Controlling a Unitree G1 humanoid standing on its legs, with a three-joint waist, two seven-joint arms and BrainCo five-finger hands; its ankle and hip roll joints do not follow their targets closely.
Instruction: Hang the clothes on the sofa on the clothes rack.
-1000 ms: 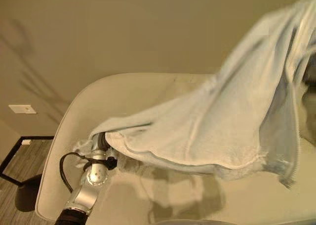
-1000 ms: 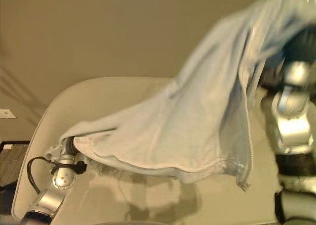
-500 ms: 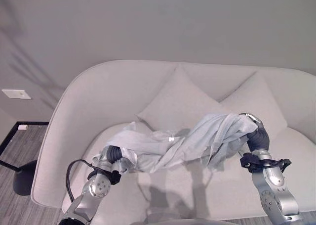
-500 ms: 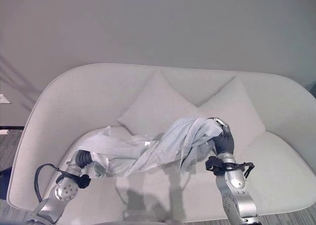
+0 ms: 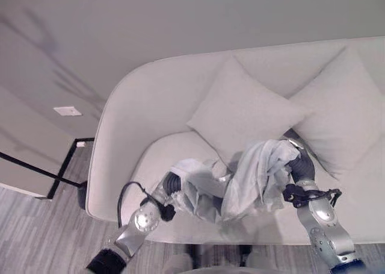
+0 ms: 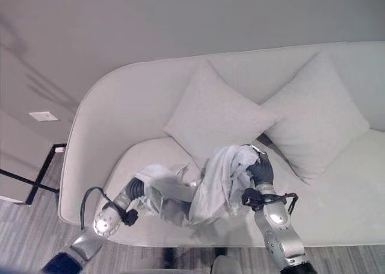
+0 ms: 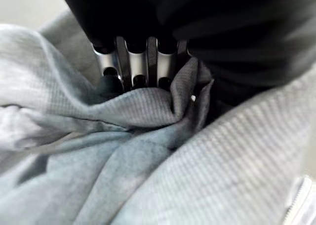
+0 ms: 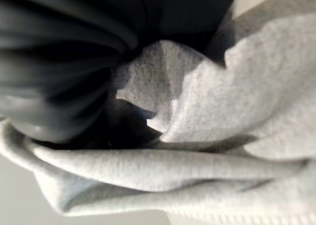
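Note:
A pale grey-blue zip-up garment (image 5: pixel 249 177) hangs bunched between my two hands, just above the seat of the light grey sofa (image 5: pixel 150 99). My left hand (image 5: pixel 172 182) holds the garment's left end; in the left wrist view its fingers (image 7: pixel 133 69) are curled into a fold of the cloth (image 7: pixel 148 151). My right hand (image 5: pixel 299 164) holds the right end a little higher, with cloth (image 8: pixel 222 101) gathered over and round it. A zip edge shows near the middle of the bundle.
Two square grey cushions (image 5: pixel 243 114) (image 5: pixel 340 114) lean on the sofa's back behind the garment. A black floor lamp (image 5: pixel 42 171) stands on the wood floor (image 5: pixel 36 238) to the sofa's left. A wall socket (image 5: pixel 67 111) sits on the wall there.
The garment, spread high before the camera a second ago, has come down and is bunched. My hands have drawn closer together. The whole view has also shifted.

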